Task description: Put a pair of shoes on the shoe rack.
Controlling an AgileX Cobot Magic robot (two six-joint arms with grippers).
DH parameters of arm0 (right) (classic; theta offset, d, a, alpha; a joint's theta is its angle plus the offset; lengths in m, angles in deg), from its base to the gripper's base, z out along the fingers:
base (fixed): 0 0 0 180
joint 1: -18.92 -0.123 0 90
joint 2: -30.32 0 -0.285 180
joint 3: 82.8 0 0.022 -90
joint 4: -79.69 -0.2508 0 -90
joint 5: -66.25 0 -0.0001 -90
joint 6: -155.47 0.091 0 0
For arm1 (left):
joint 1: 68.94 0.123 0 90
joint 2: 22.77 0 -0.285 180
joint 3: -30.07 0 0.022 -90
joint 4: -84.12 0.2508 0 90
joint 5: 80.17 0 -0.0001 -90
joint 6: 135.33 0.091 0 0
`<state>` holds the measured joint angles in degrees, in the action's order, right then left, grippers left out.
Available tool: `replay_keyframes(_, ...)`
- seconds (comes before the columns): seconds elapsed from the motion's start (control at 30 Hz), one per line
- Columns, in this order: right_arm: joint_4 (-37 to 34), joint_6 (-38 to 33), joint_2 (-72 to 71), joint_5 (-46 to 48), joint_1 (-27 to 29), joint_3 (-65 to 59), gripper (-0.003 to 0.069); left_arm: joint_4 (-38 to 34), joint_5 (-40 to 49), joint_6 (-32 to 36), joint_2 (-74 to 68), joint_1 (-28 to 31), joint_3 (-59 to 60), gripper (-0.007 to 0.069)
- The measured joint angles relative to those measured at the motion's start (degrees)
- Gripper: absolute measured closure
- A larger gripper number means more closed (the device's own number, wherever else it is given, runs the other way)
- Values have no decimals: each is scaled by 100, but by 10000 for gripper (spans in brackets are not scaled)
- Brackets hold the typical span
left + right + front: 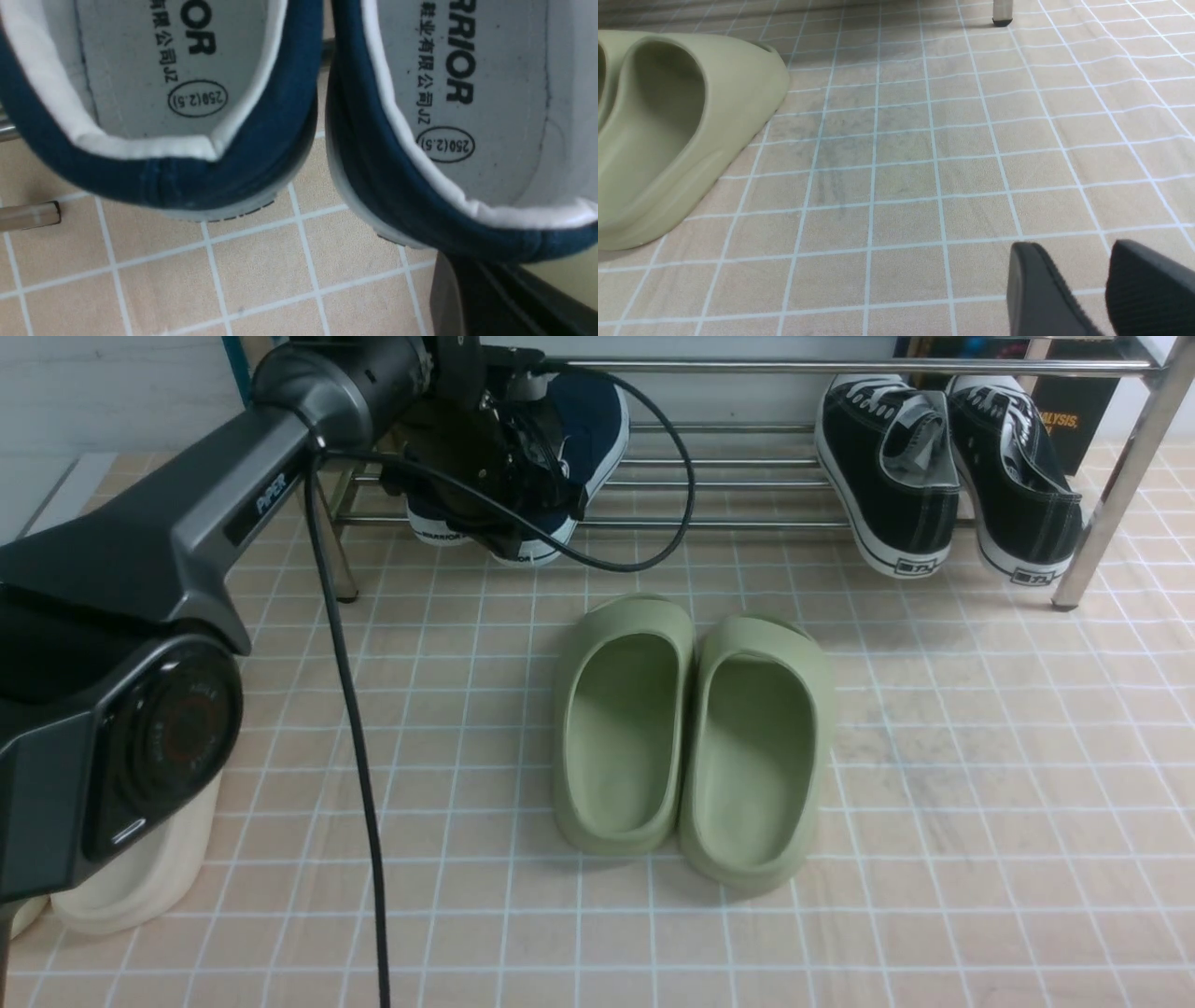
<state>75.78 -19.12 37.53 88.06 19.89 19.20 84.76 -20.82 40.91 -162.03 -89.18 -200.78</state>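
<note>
The pair of navy canvas slip-ons (560,457) sits at the upper left of the front frame, toes pointing up the chrome shoe rack (747,476) and heels hanging over its front bar, the white soles with the lettering showing just above the tiled floor (934,803). The left claw (504,476) is right over them, mostly hidden by its own wrist and cable; its jaws are pressed together, and the left wrist view, which looks straight down into both heel openings (299,116) with the inner heel walls side by side, suggests it is at the heel of the right-hand shoe, though contact itself is not visible.

Judging from this, the step in hand is settling the pair on the rack. To do it well, the shoes should be pushed a little deeper so the soles rest across at least two bars rather than teetering on the front one, kept level and together, and clear of the black lace-up sneakers (943,467) at the upper right.

The right claw (1087,289) rests low over bare floor with its jaws spread, holding nothing, near the olive-green slides (691,737).
</note>
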Motion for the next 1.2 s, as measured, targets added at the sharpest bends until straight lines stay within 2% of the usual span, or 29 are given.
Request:
replay_keyframes(0.27,0,0,0,0,0,0,421,-2,82,13,134,0,0,604)
replay_keyframes(0.43,0,0,0,0,0,0,421,-2,860,304,729,0,0,603)
replay_keyframes(0.6,0,0,0,0,0,0,421,-103,1139,715,1586,0,2,601)
replay_keyframes(0.87,0,0,0,0,0,0,421,-450,1144,1132,3938,0,95,594)
replay_keyframes(1.0,0,0,0,0,0,0,421,-447,1144,1319,5124,0,896,592)
replay_keyframes(1.07,0,0,0,0,0,0,421,-354,1109,1348,5772,0,1749,592)
replay_keyframes(1.13,0,0,0,0,0,0,421,-157,535,1348,6701,0,3084,589)
replay_keyframes(1.17,0,0,0,0,0,0,421,-157,535,1348,6701,0,3084,589)
replay_keyframes(1.2,0,0,0,0,0,0,421,71,-248,1279,7425,0,4212,587)
